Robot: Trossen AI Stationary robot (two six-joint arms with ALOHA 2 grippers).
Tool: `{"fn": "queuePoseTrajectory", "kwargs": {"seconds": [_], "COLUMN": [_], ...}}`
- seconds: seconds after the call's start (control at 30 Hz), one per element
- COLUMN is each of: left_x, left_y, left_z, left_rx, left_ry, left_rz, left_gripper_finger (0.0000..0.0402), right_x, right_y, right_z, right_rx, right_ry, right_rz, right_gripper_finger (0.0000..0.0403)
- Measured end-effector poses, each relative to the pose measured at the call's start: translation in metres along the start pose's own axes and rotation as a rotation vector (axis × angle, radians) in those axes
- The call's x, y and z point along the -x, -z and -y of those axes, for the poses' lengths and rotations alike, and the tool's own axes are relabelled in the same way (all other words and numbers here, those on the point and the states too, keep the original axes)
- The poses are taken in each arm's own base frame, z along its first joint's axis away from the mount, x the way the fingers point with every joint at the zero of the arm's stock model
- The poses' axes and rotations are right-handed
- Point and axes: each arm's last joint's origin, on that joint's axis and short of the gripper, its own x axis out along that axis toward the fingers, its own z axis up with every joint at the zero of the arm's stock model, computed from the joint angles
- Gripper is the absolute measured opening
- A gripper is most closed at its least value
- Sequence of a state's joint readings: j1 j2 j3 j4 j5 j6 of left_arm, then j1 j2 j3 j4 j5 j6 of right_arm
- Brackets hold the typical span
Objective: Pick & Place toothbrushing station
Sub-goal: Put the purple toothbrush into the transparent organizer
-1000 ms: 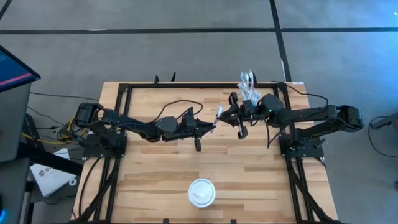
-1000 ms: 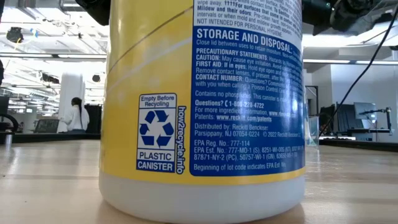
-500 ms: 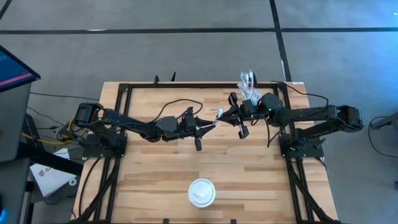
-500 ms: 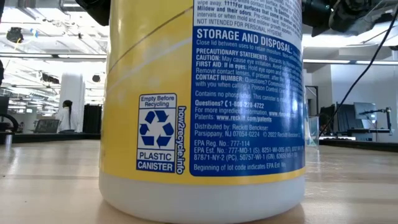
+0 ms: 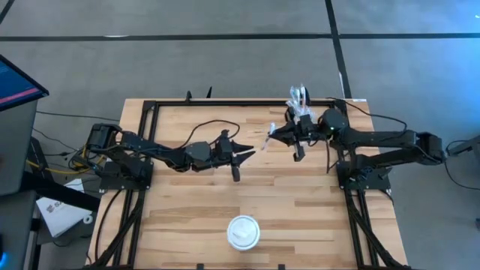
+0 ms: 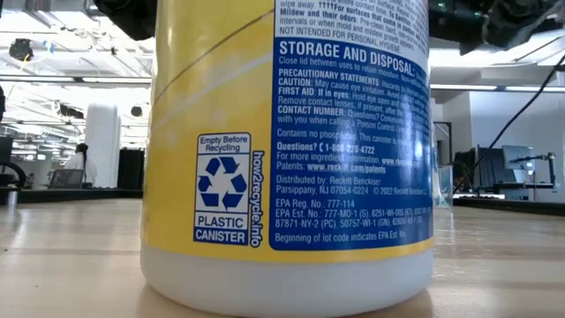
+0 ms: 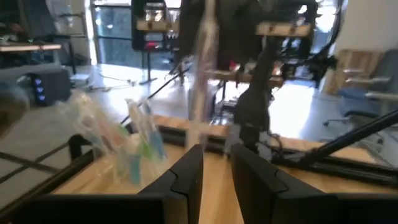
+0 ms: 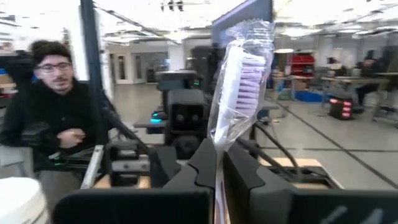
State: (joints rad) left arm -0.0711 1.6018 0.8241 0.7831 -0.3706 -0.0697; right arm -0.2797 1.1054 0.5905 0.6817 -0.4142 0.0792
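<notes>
My right gripper [image 5: 280, 133] is above the table's far middle, shut on a slim white toothbrush in a clear wrapper [image 5: 268, 136]. The toothbrush also stands out past the fingers in the right wrist view [image 8: 239, 74]. My left gripper [image 5: 251, 154] is just left of the toothbrush's lower end, its fingers a narrow gap apart [image 7: 217, 171] and empty. The clear tumbler [image 5: 300, 106] with several pastel toothbrushes stands at the table's far edge behind the right gripper. It also shows in the left wrist view [image 7: 134, 152]. My right gripper pinches the wrapped toothbrush's handle [image 8: 219, 152] between its two fingers, below the bristle head. The fingers come about level from the table's right. The toothbrush sticks out beyond the fingertips, bristle head away from the gripper, lifted clear of the table.
A yellow wipes canister with a white lid [image 5: 244, 231] stands near the table's front edge and fills the low view [image 6: 287, 150]. A black frame [image 5: 154, 105] runs round the tabletop. A person [image 8: 50, 106] sits beyond the table's left side.
My right gripper has turned about its wrist and drawn a little toward the table's right edge, carrying the toothbrush with it. My left gripper has opened its fingers slightly, staying about where it was.
</notes>
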Motion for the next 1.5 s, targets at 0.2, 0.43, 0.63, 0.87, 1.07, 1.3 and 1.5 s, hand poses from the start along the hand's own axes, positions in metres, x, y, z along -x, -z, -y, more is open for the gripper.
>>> {"fn": "queuePoseTrajectory", "kwargs": {"seconds": [0.2,0.43,0.63,0.87,1.07,1.3,1.5], "left_x": [0.012,0.019,0.021,0.022,0.022,0.022,0.021], "left_y": [0.000,-0.003,-0.002,-0.002,-0.002,-0.002,-0.002], "left_z": [-0.005,-0.004,0.000,0.004,0.004,0.004,0.003], "left_rx": [0.021,0.025,0.024,0.025,0.024,0.024,0.019], "left_ry": [-0.005,0.009,0.026,0.038,0.038,0.037,0.034], "left_rz": [0.002,0.010,0.006,0.006,0.005,0.005,0.005], "left_gripper_finger": [0.0077,0.0077,0.0077,0.0077,0.0077,0.0077,0.0077], "right_x": [0.029,0.056,0.076,0.099,0.119,0.140,0.151], "right_y": [0.003,0.007,0.001,0.000,0.003,0.031,0.042], "right_z": [-0.001,-0.001,-0.003,-0.011,-0.020,-0.021,-0.017], "right_rx": [0.000,-0.018,-0.030,-0.038,-0.029,-0.038,-0.030], "right_ry": [0.095,0.206,0.304,0.441,0.519,0.607,0.696], "right_rz": [-0.010,-0.065,-0.106,-0.181,-0.161,-0.148,-0.136], "right_gripper_finger": [0.0000,0.0000,0.0000,0.0000,0.0000,0.0000,0.0000]}}
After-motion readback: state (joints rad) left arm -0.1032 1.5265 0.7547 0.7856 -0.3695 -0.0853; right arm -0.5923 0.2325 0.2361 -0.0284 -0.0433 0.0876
